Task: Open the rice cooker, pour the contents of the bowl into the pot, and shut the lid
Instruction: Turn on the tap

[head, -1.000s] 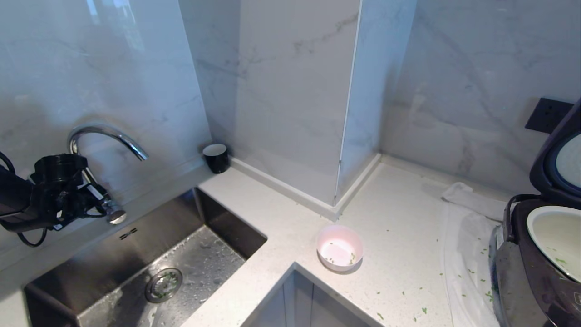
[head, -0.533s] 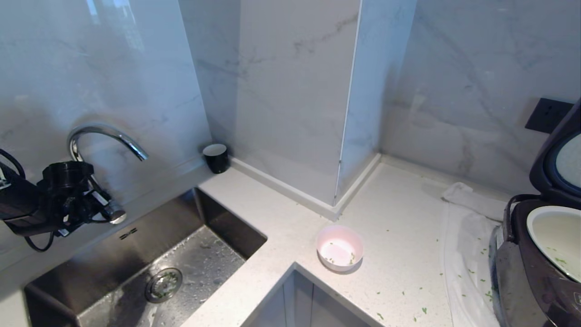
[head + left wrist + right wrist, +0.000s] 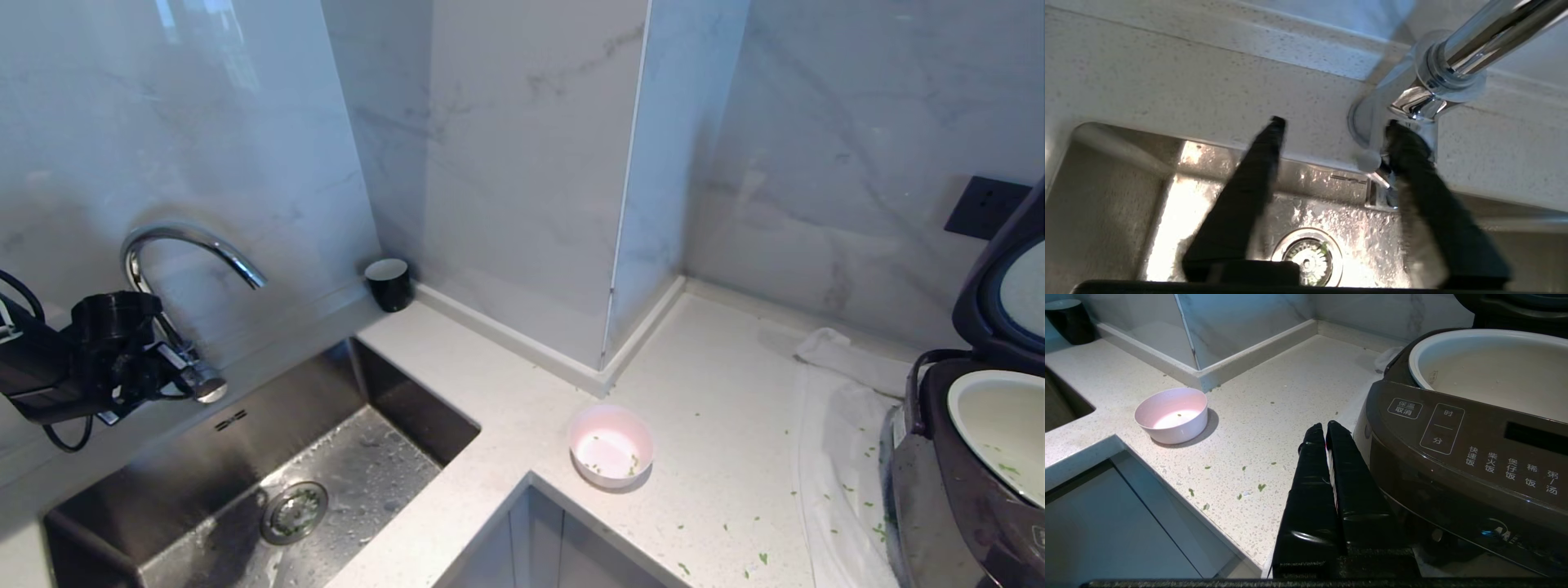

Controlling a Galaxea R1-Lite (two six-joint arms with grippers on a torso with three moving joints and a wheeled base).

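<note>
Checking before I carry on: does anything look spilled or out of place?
Yes. Green bits lie scattered over the counter and the white cloth between the pink bowl and the rice cooker: spilled contents. The lid stands open, and the left gripper is at the faucet, away from the cooker.

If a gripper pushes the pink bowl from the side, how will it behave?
The bowl is small and almost empty, so probably light. It sits low and wide, so it would likely slide on the smooth counter rather than tip. Its glossy wall may be slippery.
</note>
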